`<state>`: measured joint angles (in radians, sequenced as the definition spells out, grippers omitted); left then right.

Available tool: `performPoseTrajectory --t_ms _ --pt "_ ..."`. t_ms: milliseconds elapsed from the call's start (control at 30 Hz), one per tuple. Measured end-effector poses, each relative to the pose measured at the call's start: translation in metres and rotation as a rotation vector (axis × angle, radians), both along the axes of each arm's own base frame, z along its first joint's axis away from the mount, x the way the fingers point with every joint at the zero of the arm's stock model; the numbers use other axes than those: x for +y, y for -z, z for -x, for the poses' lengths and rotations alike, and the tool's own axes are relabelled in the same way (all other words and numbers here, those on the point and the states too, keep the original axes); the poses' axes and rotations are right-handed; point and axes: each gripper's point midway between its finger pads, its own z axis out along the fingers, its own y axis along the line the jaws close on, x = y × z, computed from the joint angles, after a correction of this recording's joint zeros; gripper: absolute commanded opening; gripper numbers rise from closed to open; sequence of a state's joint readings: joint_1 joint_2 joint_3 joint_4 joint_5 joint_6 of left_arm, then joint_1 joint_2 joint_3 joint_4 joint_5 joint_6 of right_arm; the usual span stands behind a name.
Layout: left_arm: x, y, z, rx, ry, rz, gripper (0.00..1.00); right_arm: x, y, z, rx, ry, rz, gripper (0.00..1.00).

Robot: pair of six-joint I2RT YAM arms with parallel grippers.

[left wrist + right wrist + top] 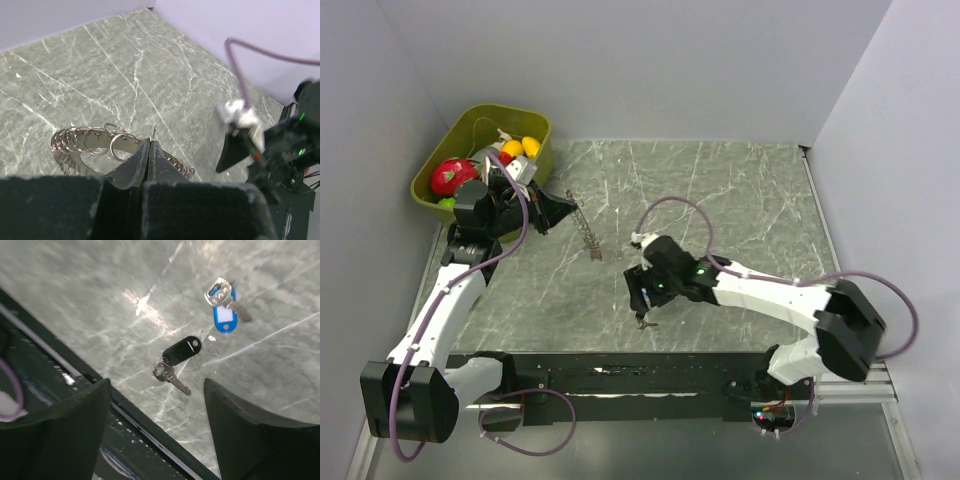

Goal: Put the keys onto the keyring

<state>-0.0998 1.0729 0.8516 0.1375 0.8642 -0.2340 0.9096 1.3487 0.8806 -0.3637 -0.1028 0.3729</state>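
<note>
Wide-set dark fingers (pixel 75 425) of the right pincer (pixel 156 390) fill the bottom of its wrist view; the jaws stand open with nothing gripped between them. Past the gap, the keys lie flat on the grey-green marbled counter (pixel 100 300). The black-tagged key (pixel 177 360) is the closer one, its small silver blade pointing away from its tag. The blue-tagged key (pixel 223 310) lies beyond it, apart from it, with a silver key resting across the top of the blue tag

From above, both keys sit to the right of the keyring (pixel 586 232) and closer to the arm bases than it is, well apart from it, with the right pincer directly over them

The left pincer (pixel 148 150) is closed tight, its two fingers pressed together on the keyring's thin band. In the left wrist view the ring curves away to the left of the fingertips, crowded with many small silvery loops side by side. From above, the keyring hangs on edge from the tip of the left pincer; whether its lower edge touches the counter I cannot tell

A green bin (pixel 490 108) holding red, yellow and orange fruit (pixel 450 175) sits to the left of the keyring and farther back than it, behind the left pincer
</note>
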Motion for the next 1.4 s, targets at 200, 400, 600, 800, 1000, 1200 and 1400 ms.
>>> performPoseTrajectory --t_ms 200,400,600,800,1000,1200,1400 --pt "0.002 0.0 -0.001 0.019 -0.013 0.013 0.01 0.016 0.027 0.006 0.048 0.006 0.143 0.69" --pt "0.002 -0.002 -0.001 0.027 -0.016 0.029 0.01 0.021 0.057 0.009 0.091 0.012 0.241 0.55" --pt "0.002 -0.002 -0.001 0.036 -0.015 0.034 0.01 0.015 0.068 0.013 0.121 0.032 0.28 0.46" --pt "0.003 -0.003 -0.001 0.037 -0.016 0.039 0.01 0.017 0.069 0.015 0.136 0.03 0.267 0.41" --pt "0.003 -0.003 -0.001 0.038 -0.012 0.041 0.01 0.023 0.077 0.02 0.168 0.01 0.257 0.34" --pt "0.001 -0.005 0.002 0.033 0.013 0.048 0.01 0.023 0.084 0.022 0.189 0.005 0.267 0.11" --pt "0.001 -0.005 0.003 0.033 0.018 0.048 0.01 0.025 0.081 0.022 0.181 -0.008 0.255 0.0"
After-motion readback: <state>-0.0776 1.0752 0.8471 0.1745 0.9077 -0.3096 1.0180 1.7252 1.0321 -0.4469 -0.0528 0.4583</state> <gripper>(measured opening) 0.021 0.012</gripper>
